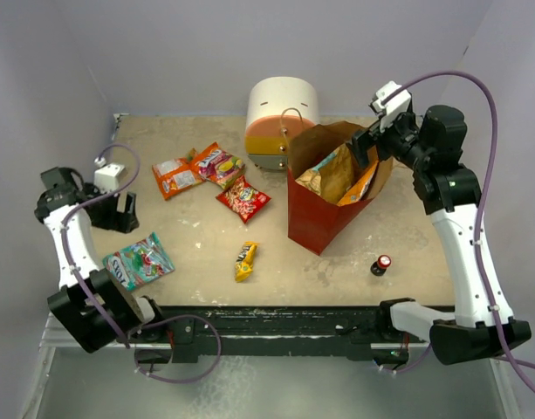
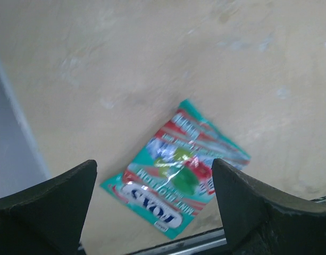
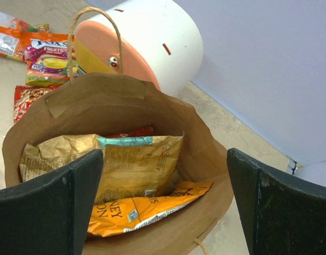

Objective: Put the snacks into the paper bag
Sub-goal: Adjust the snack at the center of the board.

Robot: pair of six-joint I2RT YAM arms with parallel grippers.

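Note:
The paper bag (image 1: 315, 218) stands right of centre, brown inside with red sides. In the right wrist view the paper bag (image 3: 99, 101) holds a tan chip bag (image 3: 125, 164), an orange chip bag (image 3: 136, 210) and a red packet edge (image 3: 133, 132). My right gripper (image 1: 369, 144) is open and empty above the bag's right rim. My left gripper (image 1: 120, 212) is open at the far left, above and apart from the teal candy bag (image 1: 138, 260), which shows between the fingers in the left wrist view (image 2: 178, 175). Small red and orange packets (image 1: 210, 175) and a yellow bar (image 1: 244, 260) lie on the table.
A round white-orange-yellow drawer unit (image 1: 277, 118) stands just behind the bag. A tiny red-and-white capped bottle (image 1: 381, 264) stands at the front right. The table's front edge (image 1: 293, 307) runs close below the teal bag.

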